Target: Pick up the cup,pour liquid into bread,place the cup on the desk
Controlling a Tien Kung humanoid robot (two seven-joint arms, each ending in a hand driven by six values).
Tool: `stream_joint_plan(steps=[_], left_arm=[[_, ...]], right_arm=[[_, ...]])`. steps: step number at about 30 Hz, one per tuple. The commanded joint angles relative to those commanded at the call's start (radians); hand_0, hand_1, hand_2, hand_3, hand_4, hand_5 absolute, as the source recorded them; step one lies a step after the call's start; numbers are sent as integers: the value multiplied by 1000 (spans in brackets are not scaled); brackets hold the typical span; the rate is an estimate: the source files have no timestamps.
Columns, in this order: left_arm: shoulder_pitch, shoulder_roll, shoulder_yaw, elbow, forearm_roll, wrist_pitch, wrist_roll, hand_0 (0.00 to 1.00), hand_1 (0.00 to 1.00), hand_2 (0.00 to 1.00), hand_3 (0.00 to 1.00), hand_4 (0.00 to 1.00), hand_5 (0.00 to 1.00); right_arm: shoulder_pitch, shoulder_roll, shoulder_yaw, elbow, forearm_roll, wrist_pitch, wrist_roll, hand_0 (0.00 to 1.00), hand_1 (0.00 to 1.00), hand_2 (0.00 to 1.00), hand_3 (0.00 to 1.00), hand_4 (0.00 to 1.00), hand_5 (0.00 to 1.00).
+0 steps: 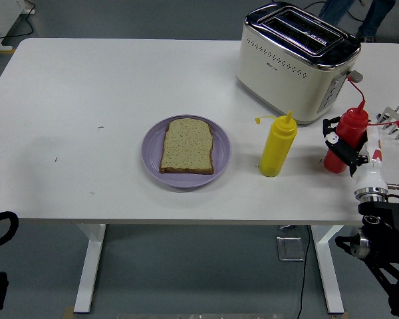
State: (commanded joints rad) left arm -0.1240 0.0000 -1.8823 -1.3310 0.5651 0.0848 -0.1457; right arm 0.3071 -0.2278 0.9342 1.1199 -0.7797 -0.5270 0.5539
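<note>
The right hand (pixel 348 147) has its dark fingers wrapped round a glossy red plastic squeeze bottle (pixel 344 137), upright on the white table (pixel 86 100). A flat, speckled slice of bread (pixel 187 145) lies on a round lilac plate (pixel 186 151).

The toaster (pixel 298 61) has a glossy cream body under a mirror-bright chrome top. Just before it stand a smooth yellow plastic squeeze bottle (pixel 277 146) and a shiny red one (pixel 344 139); left of them, coarse, speckled bread (pixel 187 145) lies on a matt lilac plate (pixel 221 152).
</note>
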Motion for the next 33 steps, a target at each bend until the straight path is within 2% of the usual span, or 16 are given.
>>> stream_joint_plan(steps=[11,21,22,27,28,33], left_arm=[[5,0,4,0,1,1,0,788,738,746,701,573,998],[3,0,3,0,0,1,0,786,738,745,701,573,998],[3,0,2,0,0,1,0,786,736,745,698,574,998],[2,0,-1,-1,0,1,-1,786,736,745,698,574,998],[2,0,-1,-1,0,1,-1,792,735,742,696,574,998],[1,0,-1,0,0,1,-1,792,735,742,696,574,998]], right_arm=[[17,21,-17,-27,7,3,5,131,190,279,350,463,118],[25,24,-12,-44,13,5,8,141,195,285,353,467,121],[24,23,-11,-45,14,6,8,173,227,321,370,468,122],[23,22,-11,-48,18,10,9,173,227,321,370,468,122],[22,22,-12,-48,18,11,8,218,270,358,397,480,124],[19,23,-15,-49,15,15,8,218,270,358,397,480,124]])
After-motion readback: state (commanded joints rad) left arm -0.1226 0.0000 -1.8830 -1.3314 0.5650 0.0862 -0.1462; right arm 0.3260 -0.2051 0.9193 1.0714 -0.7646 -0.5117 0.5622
